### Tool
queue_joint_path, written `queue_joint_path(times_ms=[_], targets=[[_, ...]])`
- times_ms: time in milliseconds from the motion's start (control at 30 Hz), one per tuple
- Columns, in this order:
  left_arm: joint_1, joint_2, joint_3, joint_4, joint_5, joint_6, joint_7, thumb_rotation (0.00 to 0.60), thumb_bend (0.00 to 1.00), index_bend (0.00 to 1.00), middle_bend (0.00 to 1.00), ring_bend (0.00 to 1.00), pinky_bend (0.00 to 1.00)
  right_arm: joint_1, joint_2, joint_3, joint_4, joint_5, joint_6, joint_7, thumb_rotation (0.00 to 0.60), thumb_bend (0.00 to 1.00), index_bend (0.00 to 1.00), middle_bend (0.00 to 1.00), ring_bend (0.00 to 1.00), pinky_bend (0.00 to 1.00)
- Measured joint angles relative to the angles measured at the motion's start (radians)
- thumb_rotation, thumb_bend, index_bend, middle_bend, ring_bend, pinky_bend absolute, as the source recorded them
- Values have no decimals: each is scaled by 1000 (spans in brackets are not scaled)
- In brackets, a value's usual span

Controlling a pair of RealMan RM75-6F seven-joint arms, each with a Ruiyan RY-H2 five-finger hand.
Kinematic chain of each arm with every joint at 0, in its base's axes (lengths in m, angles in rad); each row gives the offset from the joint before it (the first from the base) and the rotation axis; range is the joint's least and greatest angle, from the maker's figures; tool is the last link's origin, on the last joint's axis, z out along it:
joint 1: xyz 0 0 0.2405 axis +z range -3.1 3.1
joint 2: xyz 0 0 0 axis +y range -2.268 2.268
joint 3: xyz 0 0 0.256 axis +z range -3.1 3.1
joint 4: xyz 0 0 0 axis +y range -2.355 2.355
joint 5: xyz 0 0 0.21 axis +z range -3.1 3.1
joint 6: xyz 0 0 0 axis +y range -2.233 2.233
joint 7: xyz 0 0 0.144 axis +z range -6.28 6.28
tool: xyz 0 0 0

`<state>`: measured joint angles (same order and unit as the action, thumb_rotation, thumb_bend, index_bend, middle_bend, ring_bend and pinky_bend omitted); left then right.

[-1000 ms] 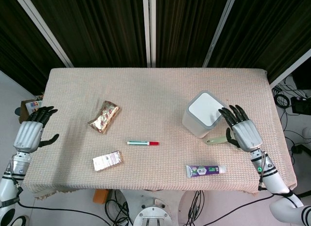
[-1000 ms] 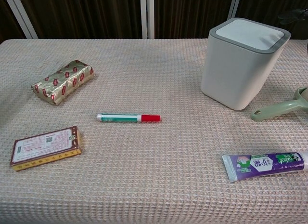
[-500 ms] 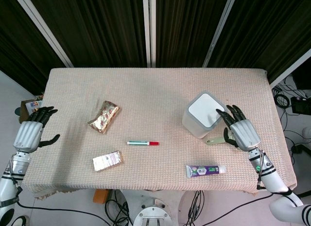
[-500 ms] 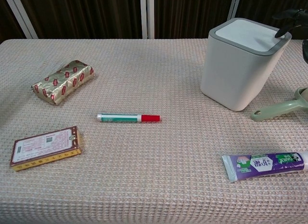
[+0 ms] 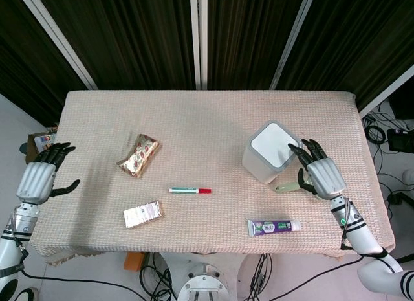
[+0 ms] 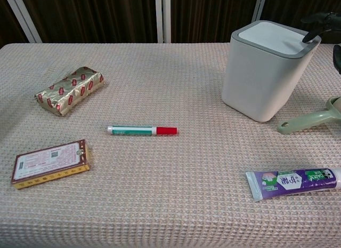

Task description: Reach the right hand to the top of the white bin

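The white bin [image 5: 267, 152] with a grey rim stands at the right of the table, its flat white lid [image 6: 272, 33] facing up. My right hand [image 5: 318, 171] hovers just right of it, fingers spread, with dark fingertips [image 6: 315, 25] at the lid's right rim. It holds nothing. My left hand [image 5: 43, 173] is open beside the table's left edge, far from the bin and out of the chest view.
On the woven cloth lie a gold snack packet [image 5: 139, 155], a red-capped marker [image 5: 189, 190], a flat box [image 5: 143, 213], a purple toothpaste tube [image 5: 274, 226] and a green scoop [image 6: 311, 119] just right of the bin, under my right hand.
My right hand has shifted left toward the bin; its fingertips now show at the lid's right rim in the chest view. The bin has nudged slightly left. The left hand is unmoved.
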<state>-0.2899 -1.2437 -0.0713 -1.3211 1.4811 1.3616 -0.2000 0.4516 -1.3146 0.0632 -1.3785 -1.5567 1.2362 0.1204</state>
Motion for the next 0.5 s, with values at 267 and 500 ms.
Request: queue_joint_path(times_ms=[267, 500], targets=[[3, 2, -2, -6, 2, 6, 1, 515, 239, 171, 124, 99, 200, -29, -7, 35, 5, -37, 167, 44, 455, 551, 0, 0, 0, 0], [36, 12, 9, -15, 14, 54, 14, 455, 239, 171, 124, 99, 200, -157, 46, 15, 13, -46, 321, 81, 457, 420, 0, 0, 0, 0]])
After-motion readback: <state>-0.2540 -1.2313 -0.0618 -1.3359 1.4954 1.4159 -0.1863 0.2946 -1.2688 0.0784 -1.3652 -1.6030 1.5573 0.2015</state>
